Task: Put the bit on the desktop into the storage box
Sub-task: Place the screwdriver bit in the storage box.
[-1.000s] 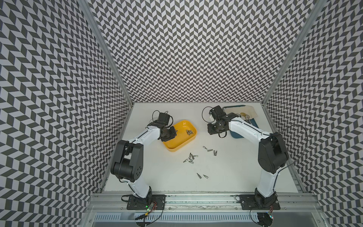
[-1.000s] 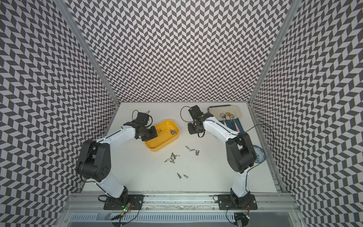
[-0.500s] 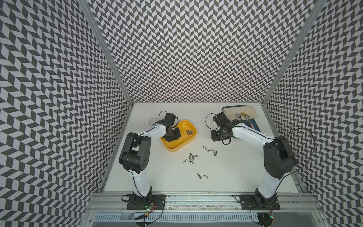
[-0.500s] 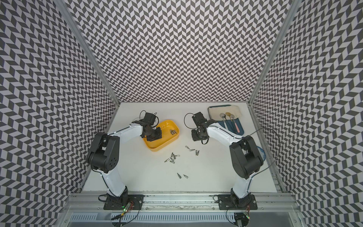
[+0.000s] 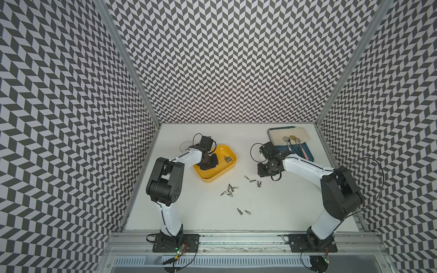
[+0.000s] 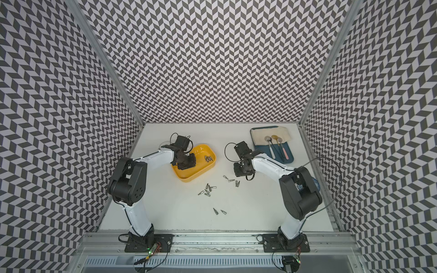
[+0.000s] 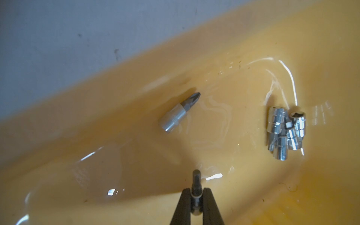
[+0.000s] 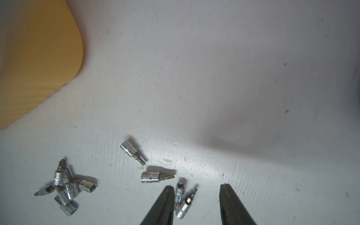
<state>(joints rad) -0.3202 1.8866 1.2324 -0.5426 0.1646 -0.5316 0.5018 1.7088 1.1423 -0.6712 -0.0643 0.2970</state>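
The left gripper (image 7: 196, 191) was clamped on a bit (image 7: 196, 180) over the floor of the box (image 7: 292, 48), where a loose bit (image 7: 178, 113) and a cluster (image 7: 284, 132) lay. The right gripper (image 8: 196, 190), jaws partway apart, straddled two bits (image 8: 179, 191) on the desktop (image 8: 214, 78) outside the box. A heap (image 8: 66, 189) lay nearer the box.
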